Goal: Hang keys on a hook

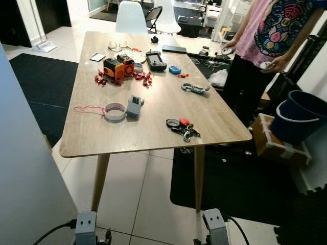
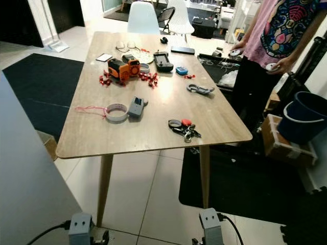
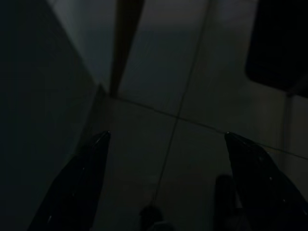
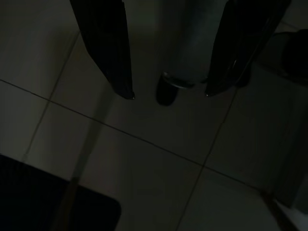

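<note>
Lying right of centre in your frame, the keys (image 1: 182, 127) rest near the bench's (image 1: 148, 135) front edge; both arms hang idle, left gripper (image 3: 166, 137) and right gripper (image 4: 169, 95) fingers spread wide above floor tiles.

pale wood table (image 1: 153, 127), black-and-red keys (image 1: 182, 128), navy bucket (image 1: 301, 115).

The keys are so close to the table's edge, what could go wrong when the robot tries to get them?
1. The keys lie near the table edge; a clumsy push could knock them to the floor.
2. Both arms hang low over the tiles, left end effector and right end effector open, so the reach is long and could miss.
3. A person stands beside the table and could be bumped.
</note>
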Tool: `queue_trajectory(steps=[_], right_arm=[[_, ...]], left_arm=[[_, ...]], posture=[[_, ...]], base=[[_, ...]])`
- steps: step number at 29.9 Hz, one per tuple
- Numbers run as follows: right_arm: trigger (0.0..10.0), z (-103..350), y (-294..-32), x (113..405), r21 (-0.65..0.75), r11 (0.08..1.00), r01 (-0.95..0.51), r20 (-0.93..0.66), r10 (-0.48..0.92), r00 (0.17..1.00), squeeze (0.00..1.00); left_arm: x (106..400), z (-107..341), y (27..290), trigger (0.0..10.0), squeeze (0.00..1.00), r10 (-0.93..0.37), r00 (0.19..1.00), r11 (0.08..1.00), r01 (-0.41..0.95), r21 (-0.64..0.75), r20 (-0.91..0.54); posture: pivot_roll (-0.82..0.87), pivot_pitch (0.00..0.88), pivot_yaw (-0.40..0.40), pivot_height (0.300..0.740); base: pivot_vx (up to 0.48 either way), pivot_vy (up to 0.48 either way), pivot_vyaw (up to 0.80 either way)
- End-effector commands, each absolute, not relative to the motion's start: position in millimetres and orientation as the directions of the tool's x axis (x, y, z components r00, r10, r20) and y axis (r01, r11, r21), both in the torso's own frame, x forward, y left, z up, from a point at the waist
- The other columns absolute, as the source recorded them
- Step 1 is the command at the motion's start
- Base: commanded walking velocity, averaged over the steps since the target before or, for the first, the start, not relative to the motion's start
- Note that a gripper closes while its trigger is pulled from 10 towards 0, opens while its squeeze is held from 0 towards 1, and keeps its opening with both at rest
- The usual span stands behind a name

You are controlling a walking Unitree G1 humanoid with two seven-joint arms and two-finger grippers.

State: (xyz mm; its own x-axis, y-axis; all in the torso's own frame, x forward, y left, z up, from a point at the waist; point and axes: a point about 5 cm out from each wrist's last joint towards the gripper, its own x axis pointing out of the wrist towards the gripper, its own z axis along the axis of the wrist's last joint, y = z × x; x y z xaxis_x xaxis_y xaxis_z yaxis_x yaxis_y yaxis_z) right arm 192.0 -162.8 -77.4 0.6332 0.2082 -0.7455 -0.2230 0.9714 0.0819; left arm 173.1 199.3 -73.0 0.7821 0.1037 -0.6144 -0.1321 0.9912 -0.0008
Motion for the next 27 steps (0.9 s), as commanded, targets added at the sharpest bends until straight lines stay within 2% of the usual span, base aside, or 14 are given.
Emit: queue_trajectory(steps=[1,10,21,27], right_arm=[[10.0,-79.8,-162.7,187.8,0.080,0.973,-0.217,-0.754,0.201,0.625,0.00],[10.0,-82.0,-157.4,183.9,0.089,0.976,-0.200,-0.755,0.197,0.625,0.00],[10.0,-83.1,-160.4,180.6,0.086,0.978,-0.192,-0.757,0.189,0.626,0.00],[10.0,-82.1,-160.7,182.4,0.083,0.977,-0.195,-0.753,0.190,0.630,0.00]], left_arm=[[169.0,-75.3,199.6,10.0,0.00,0.097,0.772,0.992,-0.125,0.000,-0.629],[178.9,-70.3,204.4,10.0,0.00,0.080,0.784,0.996,-0.093,0.011,-0.615],[185.5,-67.1,202.0,10.0,0.00,0.073,0.798,0.995,-0.101,-0.014,-0.599],[186.5,-67.6,198.6,10.0,0.00,0.073,0.794,0.993,-0.115,-0.032,-0.603]], posture=[[0.08,0.049,-0.054,0.740],[0.10,0.055,-0.011,0.740],[0.09,0.057,-0.021,0.740],[0.08,0.047,-0.034,0.740]], base=[[0.000,0.000,0.00],[0.000,0.000,0.00],[0.000,0.000,0.00],[0.000,-0.368,0.00]])
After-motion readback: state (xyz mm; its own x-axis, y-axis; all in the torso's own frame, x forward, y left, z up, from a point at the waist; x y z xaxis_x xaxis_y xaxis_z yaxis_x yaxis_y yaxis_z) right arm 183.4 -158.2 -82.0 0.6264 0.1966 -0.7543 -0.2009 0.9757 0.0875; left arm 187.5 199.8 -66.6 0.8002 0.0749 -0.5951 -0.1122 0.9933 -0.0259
